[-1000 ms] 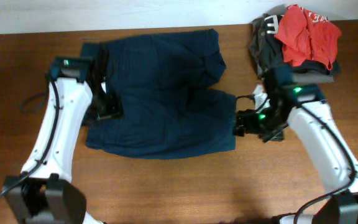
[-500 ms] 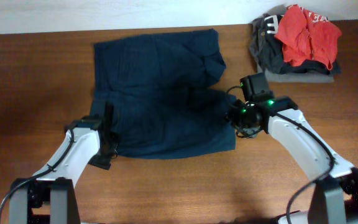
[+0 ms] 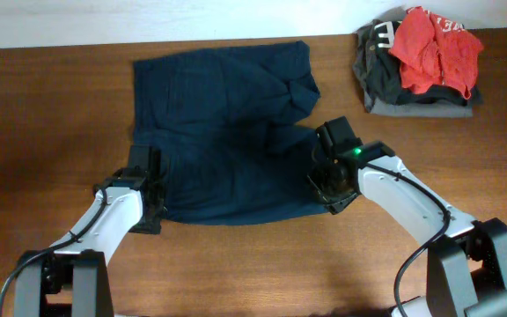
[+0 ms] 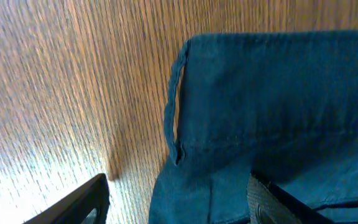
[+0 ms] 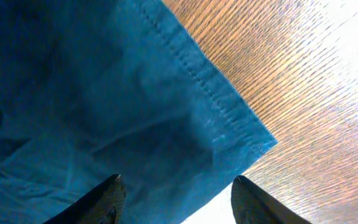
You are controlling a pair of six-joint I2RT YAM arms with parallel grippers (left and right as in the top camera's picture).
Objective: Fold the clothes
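Observation:
The navy-blue shorts (image 3: 227,132) lie flat and wrinkled on the wooden table, with the waistband along the left. My left gripper (image 3: 146,195) is open at the shorts' near-left corner. In the left wrist view its jaws (image 4: 179,208) straddle the fabric edge (image 4: 278,112), one finger over bare wood. My right gripper (image 3: 331,187) is open at the near-right hem corner. In the right wrist view its jaws (image 5: 178,186) sit over that hem corner (image 5: 104,106). Neither gripper holds anything.
A pile of folded dark grey and black garments (image 3: 385,84) with a red garment (image 3: 434,48) on top sits at the far right corner. Bare wooden table (image 3: 253,264) runs along the near side.
My left arm has pulled back from the shorts' left edge to the near-left corner. My right arm has moved left and nearer, onto the near-right hem corner. The shorts' far-left corner has shifted a little to the right.

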